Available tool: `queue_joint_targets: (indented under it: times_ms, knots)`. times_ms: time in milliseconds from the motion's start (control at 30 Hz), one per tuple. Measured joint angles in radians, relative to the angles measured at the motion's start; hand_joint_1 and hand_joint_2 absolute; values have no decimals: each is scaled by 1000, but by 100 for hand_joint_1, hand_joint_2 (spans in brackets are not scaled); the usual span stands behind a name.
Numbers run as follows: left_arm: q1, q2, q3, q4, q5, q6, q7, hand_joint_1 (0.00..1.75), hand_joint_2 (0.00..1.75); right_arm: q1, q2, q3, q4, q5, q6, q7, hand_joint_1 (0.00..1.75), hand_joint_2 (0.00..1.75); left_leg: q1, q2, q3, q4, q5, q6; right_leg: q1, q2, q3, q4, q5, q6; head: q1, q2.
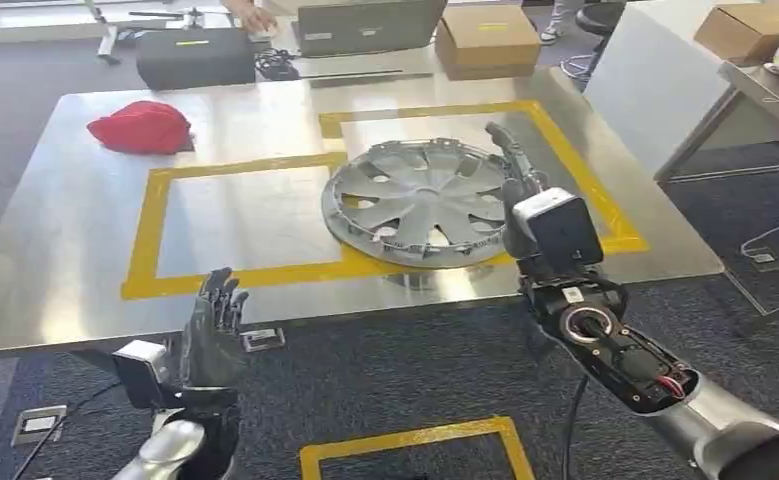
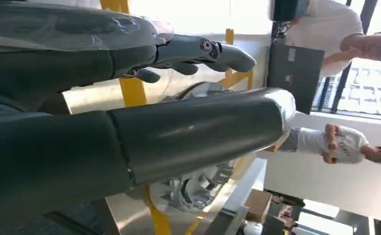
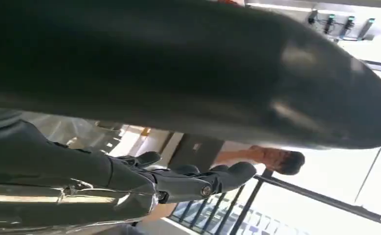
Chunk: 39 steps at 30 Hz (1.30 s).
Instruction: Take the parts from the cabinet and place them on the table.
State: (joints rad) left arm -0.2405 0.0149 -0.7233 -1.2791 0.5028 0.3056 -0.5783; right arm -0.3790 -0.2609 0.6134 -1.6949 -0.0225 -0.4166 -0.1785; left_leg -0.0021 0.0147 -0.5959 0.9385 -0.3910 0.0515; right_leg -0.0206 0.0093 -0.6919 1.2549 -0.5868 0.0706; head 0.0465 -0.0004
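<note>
Steel table [image 1: 65, 270] taped with yellow rectangles [image 1: 151, 225] stands on grey carpet; boxes and people behind it. On it lie a red cloth [image 1: 141, 127] and the silver wheel cover [image 1: 417, 202]. My right hand [image 1: 521, 185] hovers spread just beside the cover, my left hand [image 1: 213, 330] spread, both empty

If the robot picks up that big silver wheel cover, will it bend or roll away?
The wheel cover looks like thin moulded plastic with open spokes, so probably light and a bit flexible at the rim. It lies flat on the table, so it shouldn't roll unless stood on edge. Its glossy surface may slip in the right hand.
</note>
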Motion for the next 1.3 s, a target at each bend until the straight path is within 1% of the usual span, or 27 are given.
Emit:
queue_joint_targets:
  times_ms: [33,67,133,167,200,233,333,367,433,500,533,567,633,667,700,733,833,867,900,933,1000,1033,1067,1100,1167,1200,1300]
  knots:
    - [1,0,0,0,0,0,0,0,0,3,0,0,0,0,1,0,0,0,0,6,1,0,-2,-1,0,0,-23,32,1,2,2,0]
    - [2,0,0,0,0,1,0,0,0,4,0,0,0,0,1,0,0,0,1,11,3,0,-4,-4,-2,-2,-18,9,29,3,6,0]
    - [1,0,0,0,0,2,0,0,0,4,0,-1,0,0,2,0,0,0,5,23,12,6,-13,-14,-6,-20,63,-171,135,3,14,0]
    - [1,0,0,0,0,2,0,0,0,4,0,-3,-2,0,2,0,0,0,6,28,16,12,-19,-20,-7,-51,109,-266,179,5,17,0]
    - [1,0,0,0,0,3,0,0,0,3,0,-4,-2,1,2,0,0,0,-2,31,15,18,-24,-28,6,-72,119,-293,164,2,21,0]
    - [1,0,0,0,-1,5,0,0,0,3,0,-4,-4,1,2,0,0,0,-2,34,14,22,-26,-31,0,-51,117,-296,171,-16,21,0]
    - [1,0,0,0,-1,8,0,0,0,4,0,-5,-5,1,2,2,0,0,-1,60,21,16,-28,-47,6,-23,115,-296,172,-38,7,0]
    - [0,0,0,-1,-1,9,1,0,0,3,0,-5,-7,1,3,2,0,0,3,43,19,26,-38,-56,0,-16,120,-300,175,-43,7,0]
    - [0,0,0,-2,-2,10,2,0,0,1,0,-5,-10,2,6,3,0,0,8,3,-29,136,-105,-63,-1,-3,119,-300,176,-53,-12,0]
    - [4,3,0,-2,-2,13,5,0,0,2,0,-5,-10,2,7,6,0,0,8,-7,-121,319,-177,-66,2,16,118,-299,175,-55,-28,0]
    - [6,4,0,-2,-1,15,5,0,0,3,0,-4,-10,2,7,6,0,0,7,-8,-147,362,-182,-64,3,27,118,-299,174,-56,-30,0]
    - [6,4,0,-2,-1,17,7,0,0,3,0,-5,-10,2,7,7,0,0,7,-8,-146,350,-162,-61,4,38,119,-298,174,-56,-31,0]
    - [5,4,0,-2,0,17,8,0,0,2,0,-5,-10,2,7,6,0,0,7,-18,-78,196,-71,-50,5,63,123,-298,174,-55,-33,0]
    - [4,4,0,-2,0,17,8,0,0,1,0,-5,-10,2,7,6,0,0,7,-42,-28,90,-22,-42,5,76,125,-298,173,-54,-35,0]
    - [2,5,0,-2,0,17,8,0,0,1,0,-4,-10,2,6,5,0,0,9,-101,0,23,-16,-33,-1,83,121,-299,173,-53,-34,0]
    - [2,4,-1,-2,0,17,8,0,0,0,1,-4,-10,2,6,5,0,0,5,-90,2,17,-12,-34,5,96,116,-298,173,-47,-31,0]
    - [0,5,-1,-2,3,17,8,0,0,3,0,-5,-10,2,5,3,0,0,-3,-61,4,15,-15,-26,-8,121,112,-306,176,-26,-37,0]
    - [-1,1,0,-3,3,17,8,0,0,3,0,-8,-11,2,5,3,0,0,10,-44,12,-1,-9,-19,-5,120,111,-303,172,-22,-35,0]
    - [-2,0,0,-3,3,17,7,0,0,4,2,-8,-11,2,5,0,0,0,7,-36,19,-4,-10,-16,3,65,102,-274,153,-19,-32,0]
    - [-4,-3,-1,-3,3,17,6,0,0,1,2,-8,-10,2,5,0,0,0,7,-25,21,-4,-12,-10,3,30,72,-206,114,-15,-20,0]
    - [0,-2,-1,-3,5,17,6,0,0,3,2,-10,-10,2,5,-1,0,0,5,-4,21,-2,-15,-9,1,5,-11,-40,43,-10,-9,0]
    - [1,0,-1,-2,6,17,6,0,0,6,2,-10,-8,2,7,-1,0,0,5,8,21,-2,-16,-8,1,1,-43,21,26,-8,-6,0]
    - [2,0,-1,-2,6,17,6,0,0,8,2,-10,-7,2,7,-2,0,0,5,19,22,-1,-18,-9,1,0,-48,25,38,-8,-1,0]
    - [1,0,-1,-2,6,17,6,0,0,7,2,-10,-5,2,7,-2,0,0,5,30,24,0,-21,-10,1,-3,-25,-24,73,-8,5,0]
    - [1,-1,-1,-2,7,17,6,0,0,7,2,-11,-5,2,8,-3,0,0,5,51,33,4,-30,-16,3,-28,76,-217,168,-14,16,0]
    - [1,-1,-1,-2,7,17,5,0,0,6,2,-13,-5,2,8,-4,0,0,2,59,38,6,-35,-21,7,-73,116,-301,185,-17,19,0]
    - [0,0,-1,-3,7,17,4,0,0,6,3,-14,-4,2,13,-7,0,0,-5,82,39,9,-39,-30,19,-48,113,-305,183,-38,11,0]
